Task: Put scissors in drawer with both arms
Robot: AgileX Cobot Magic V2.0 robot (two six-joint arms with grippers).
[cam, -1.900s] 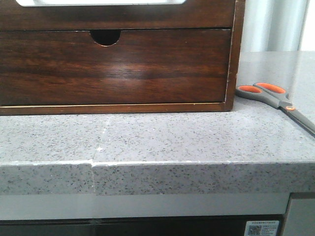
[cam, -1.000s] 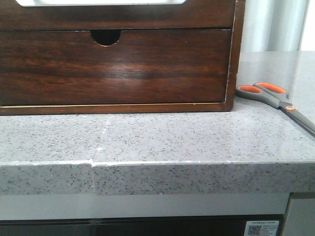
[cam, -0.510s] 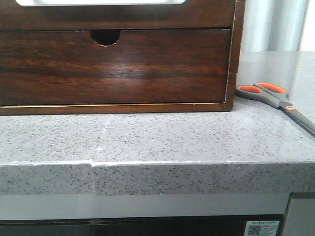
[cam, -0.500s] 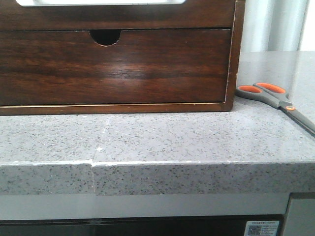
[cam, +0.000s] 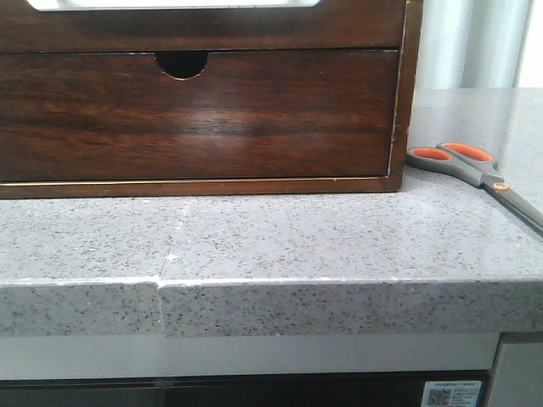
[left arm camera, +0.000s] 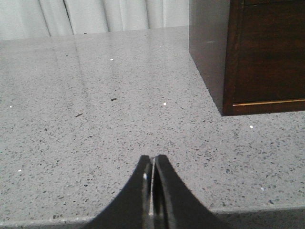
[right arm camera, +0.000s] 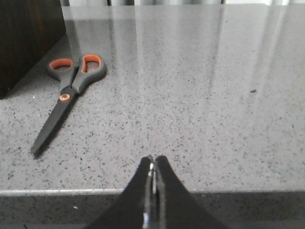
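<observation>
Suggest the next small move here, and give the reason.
Probably bring the left claw toward the drawer and its finger notch. The drawer sits flush in its cabinet, the scissors lie on the countertop beside it, and both claws, the right claw included, are closed and empty.

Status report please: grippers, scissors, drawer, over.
Left gripper and right gripper: jaws shut, holding nothing, low at the counter's front edge. Scissors flat on counter, beside cabinet. Drawer closed. Nothing seen blocking either.
</observation>
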